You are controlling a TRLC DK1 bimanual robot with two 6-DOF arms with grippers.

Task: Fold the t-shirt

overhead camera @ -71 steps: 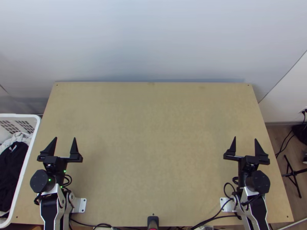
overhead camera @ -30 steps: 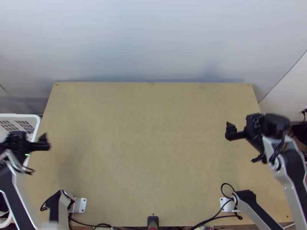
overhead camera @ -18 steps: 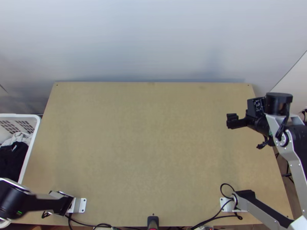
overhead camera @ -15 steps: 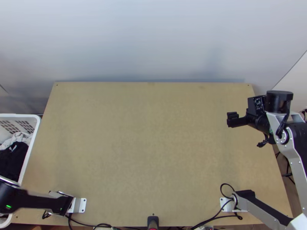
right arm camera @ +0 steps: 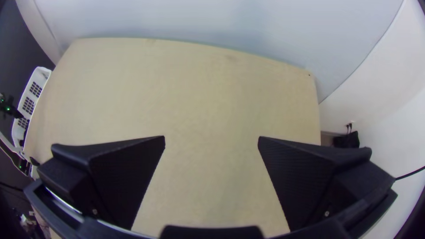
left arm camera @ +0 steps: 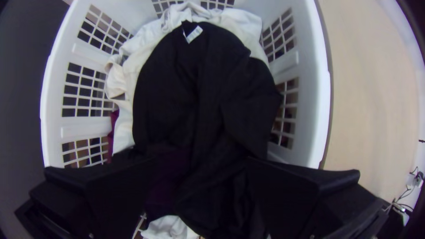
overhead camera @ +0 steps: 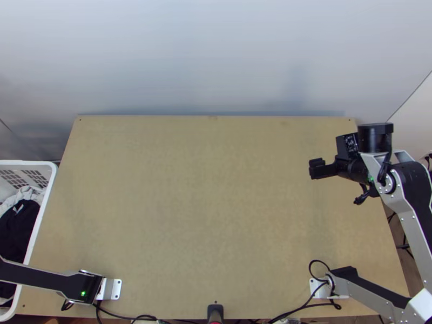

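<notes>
The step in hand is judged to be retrieval of the t-shirt, most likely the black garment (left arm camera: 195,102) lying bunched on top of the load in the white laundry basket (left arm camera: 326,88) beside the tabletop (overhead camera: 205,205). The left end effector (left arm camera: 200,163) is released, its fingers spread over the dark cloth; contact cannot be confirmed. The right end effector (right arm camera: 211,137) is also released, above the tabletop. Lower the left end effector squarely into a raised fold, clear of the basket walls, then close firmly on the black cloth alone. Do not press deep: the pale cloth (left arm camera: 124,84) lies under and around it and could be drawn up too. A grip near the label (left arm camera: 193,34), probably at the neckline, should ease later orientation. Lift vertically until the hem clears the rim, check for a second item, then traverse. Hold the right end effector ready to receive a free edge.
</notes>
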